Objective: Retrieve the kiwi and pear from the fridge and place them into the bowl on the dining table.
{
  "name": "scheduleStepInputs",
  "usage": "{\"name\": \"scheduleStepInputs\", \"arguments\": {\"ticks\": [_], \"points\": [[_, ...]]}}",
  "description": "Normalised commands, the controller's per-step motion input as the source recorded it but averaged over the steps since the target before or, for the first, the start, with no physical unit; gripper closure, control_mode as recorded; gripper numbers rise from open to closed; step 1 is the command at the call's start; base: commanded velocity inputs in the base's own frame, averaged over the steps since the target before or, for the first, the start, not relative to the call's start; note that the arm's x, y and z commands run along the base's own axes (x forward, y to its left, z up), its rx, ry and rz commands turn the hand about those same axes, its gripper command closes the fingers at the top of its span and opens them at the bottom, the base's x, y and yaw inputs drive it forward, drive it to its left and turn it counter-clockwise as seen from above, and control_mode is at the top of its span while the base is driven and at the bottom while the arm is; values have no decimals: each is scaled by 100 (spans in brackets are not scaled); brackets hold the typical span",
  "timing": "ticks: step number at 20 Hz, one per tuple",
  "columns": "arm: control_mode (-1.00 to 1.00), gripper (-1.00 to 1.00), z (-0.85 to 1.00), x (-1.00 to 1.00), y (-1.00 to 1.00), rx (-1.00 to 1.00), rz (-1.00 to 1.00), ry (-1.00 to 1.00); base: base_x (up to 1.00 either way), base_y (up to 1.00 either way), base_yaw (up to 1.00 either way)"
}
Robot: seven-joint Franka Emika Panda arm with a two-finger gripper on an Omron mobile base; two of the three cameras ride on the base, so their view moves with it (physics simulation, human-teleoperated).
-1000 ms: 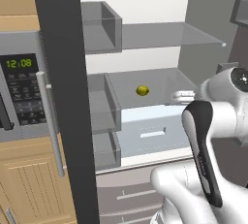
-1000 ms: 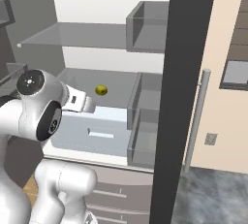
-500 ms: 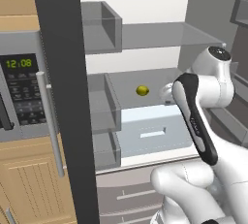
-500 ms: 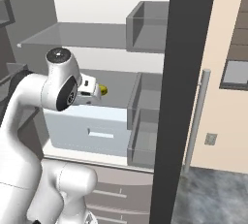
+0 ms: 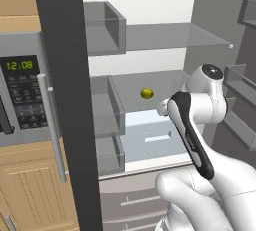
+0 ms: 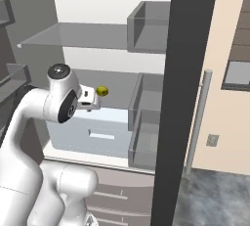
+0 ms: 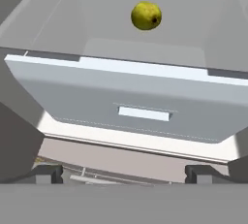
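The fridge (image 5: 65, 100) stands open, white inside with clear shelves. A small yellow-green fruit with a dark spot, which looks like the pear (image 7: 146, 15), lies alone on the middle shelf (image 5: 147, 93) (image 6: 102, 91), above the pale drawer (image 7: 145, 106). My gripper (image 7: 126, 174) is open and empty, in front of the drawer and short of the fruit. In the right base view, the white hand (image 6: 88, 98) hangs just left of the fruit. The kiwi, the bowl and the dining table are out of view.
Grey door bins (image 5: 102, 30) (image 6: 146, 24) hang on the open doors at both sides of the opening. A built-in microwave (image 5: 20, 95) with a green clock sits left of the fridge. A long bar handle (image 6: 200, 117) runs down the right door.
The arm has risen and reached forward into the fridge opening, and the hand is now closer to the fruit. The jaws stayed open. The fruit has not moved.
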Motion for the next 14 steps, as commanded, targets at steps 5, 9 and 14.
{"name": "scheduleStepInputs", "arguments": {"ticks": [5, 9, 14], "points": [[-100, -100, -11, 16, 1, 0, 0, -6, 0, 0, 0], [-100, -100, 0, 19, 0, 0, -2, 0, 0, 0, 0], [-100, -100, 0, 28, 3, 0, -1, 2, 0, 0, 0]]}}
